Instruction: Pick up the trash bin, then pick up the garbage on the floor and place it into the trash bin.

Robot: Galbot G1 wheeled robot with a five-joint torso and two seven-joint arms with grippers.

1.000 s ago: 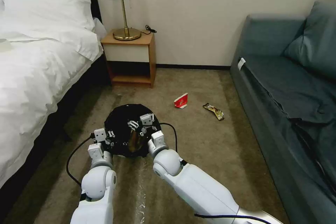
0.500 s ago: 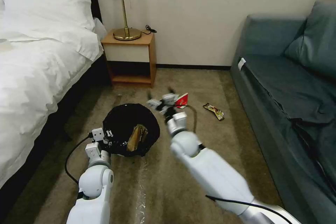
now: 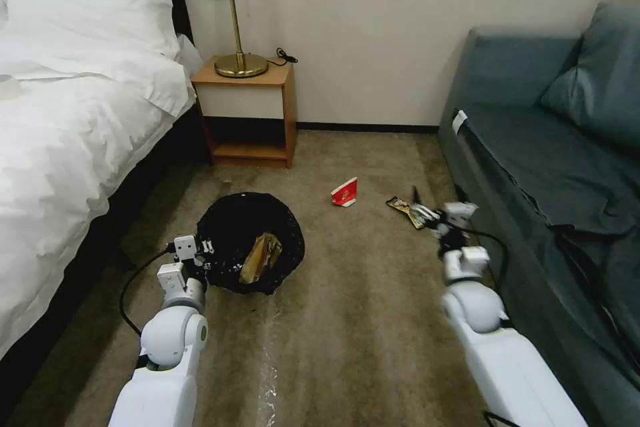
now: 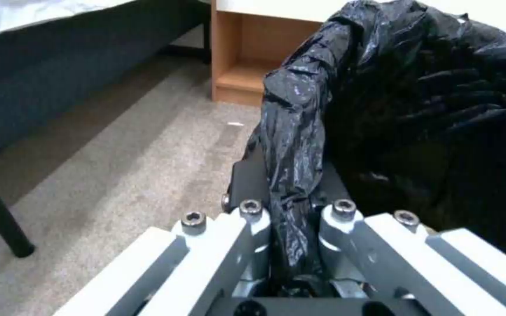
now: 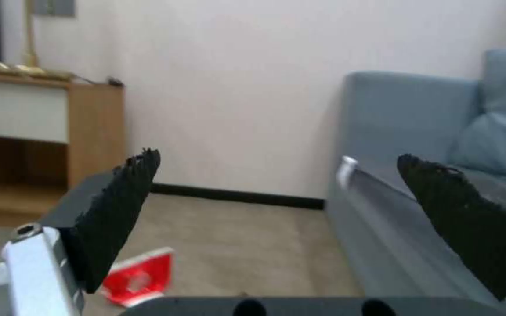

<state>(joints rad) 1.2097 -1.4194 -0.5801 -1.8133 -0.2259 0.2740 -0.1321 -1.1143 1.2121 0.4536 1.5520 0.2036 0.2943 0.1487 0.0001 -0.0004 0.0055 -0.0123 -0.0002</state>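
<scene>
Brown carpet [image 3: 347, 320] underfoot, plain cream wall [image 3: 373, 27] behind with dark skirting. White bed [image 3: 67, 127] on the left, wooden nightstand [image 3: 250, 113] bearing a brass lamp [image 3: 233, 13], and a blue-grey sofa [image 3: 553, 167] along the right.

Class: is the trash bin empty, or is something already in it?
Not empty. The head view shows brown crumpled paper lying inside the bin, whose bagged rim the left end effector grips.
</scene>
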